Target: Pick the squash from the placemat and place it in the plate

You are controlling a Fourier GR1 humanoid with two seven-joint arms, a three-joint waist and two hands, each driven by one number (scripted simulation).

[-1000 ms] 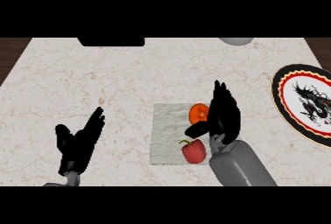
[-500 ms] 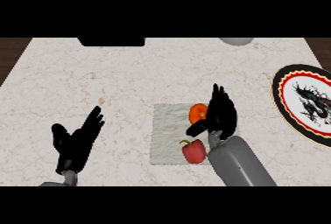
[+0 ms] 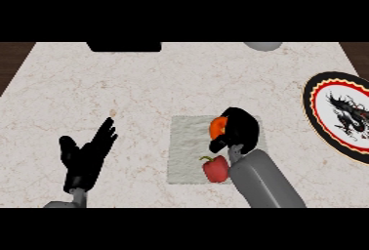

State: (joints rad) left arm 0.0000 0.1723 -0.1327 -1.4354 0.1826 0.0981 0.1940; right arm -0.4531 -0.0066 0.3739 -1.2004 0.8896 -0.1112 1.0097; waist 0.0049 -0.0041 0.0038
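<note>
My right hand (image 3: 241, 129) is curled over the squash (image 3: 215, 127), fingers wrapped round its far side and thumb tucked at the near side, so only an orange sliver shows at the left of my palm. The squash sits at the upper right part of the placemat (image 3: 187, 146), and I cannot tell whether it has left the cloth yet. The worry is the hold itself: most of the squash is hidden under my hand, so I cannot see how much of it my fingers really enclose, and a rounded thing caught off-centre could roll out as I lift. The red pepper (image 3: 215, 170) lies just beside my wrist on the same mat; if I drag sideways before rising, my forearm could knock it or rumple the cloth. The plate (image 3: 314, 117) is well apart at the right edge of the counter, partly cut off by the view, so a long carry and a misjudged release could land the squash on its rim. My left hand (image 3: 85, 157) rests open at the left, out of the way.
</note>
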